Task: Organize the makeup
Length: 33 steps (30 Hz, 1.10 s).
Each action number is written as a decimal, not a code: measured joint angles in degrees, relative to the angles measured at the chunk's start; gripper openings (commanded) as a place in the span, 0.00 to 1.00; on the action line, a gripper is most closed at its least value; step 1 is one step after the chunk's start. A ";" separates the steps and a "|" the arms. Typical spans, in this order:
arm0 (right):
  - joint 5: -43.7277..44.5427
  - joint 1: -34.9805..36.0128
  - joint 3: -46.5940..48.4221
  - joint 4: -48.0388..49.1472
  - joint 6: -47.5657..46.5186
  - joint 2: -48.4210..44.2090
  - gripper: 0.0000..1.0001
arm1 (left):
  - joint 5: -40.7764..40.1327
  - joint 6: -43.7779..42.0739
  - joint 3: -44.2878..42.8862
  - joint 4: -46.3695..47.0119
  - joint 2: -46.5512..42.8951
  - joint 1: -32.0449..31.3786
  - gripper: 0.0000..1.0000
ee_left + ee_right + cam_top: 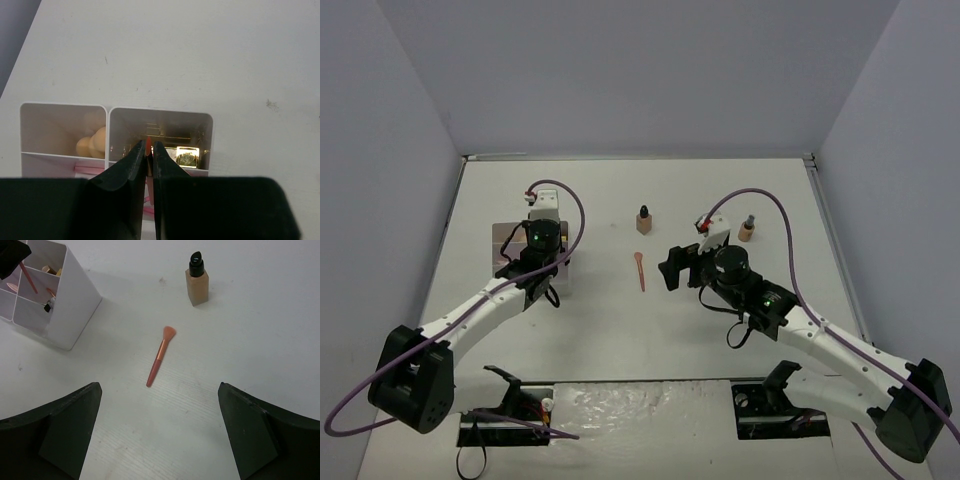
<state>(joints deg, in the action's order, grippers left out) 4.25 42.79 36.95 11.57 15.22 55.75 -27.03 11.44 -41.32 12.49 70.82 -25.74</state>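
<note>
Left gripper [148, 150] clamps a red stick [29, 282] over the organizer [160, 113] cell below; release next. Right gripper [159, 389], jaws wide: you hover with the brush [160, 356] ahead.

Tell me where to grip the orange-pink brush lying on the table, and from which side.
Take the brush by its thin handle, about mid-length, coming straight down from above with the jaws across it. It lies flat on the table, with bare surface either side.
</note>
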 measured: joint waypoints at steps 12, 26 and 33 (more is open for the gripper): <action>0.08 -0.74 -0.87 -0.71 0.35 -0.18 1.00 | 3.75 4.53 -2.09 -6.11 -1.56 0.07 0.69; 3.06 -4.36 -0.87 -4.53 0.31 -5.39 1.00 | 15.57 25.79 -39.26 -40.34 13.99 -8.25 0.72; 3.40 -4.65 -0.89 -6.57 0.28 -7.35 1.00 | 21.65 31.41 -44.78 -48.31 30.36 -11.97 0.59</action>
<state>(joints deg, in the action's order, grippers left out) 7.65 38.13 36.06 5.00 15.51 48.40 -5.38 42.85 -86.10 -35.82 101.19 -37.71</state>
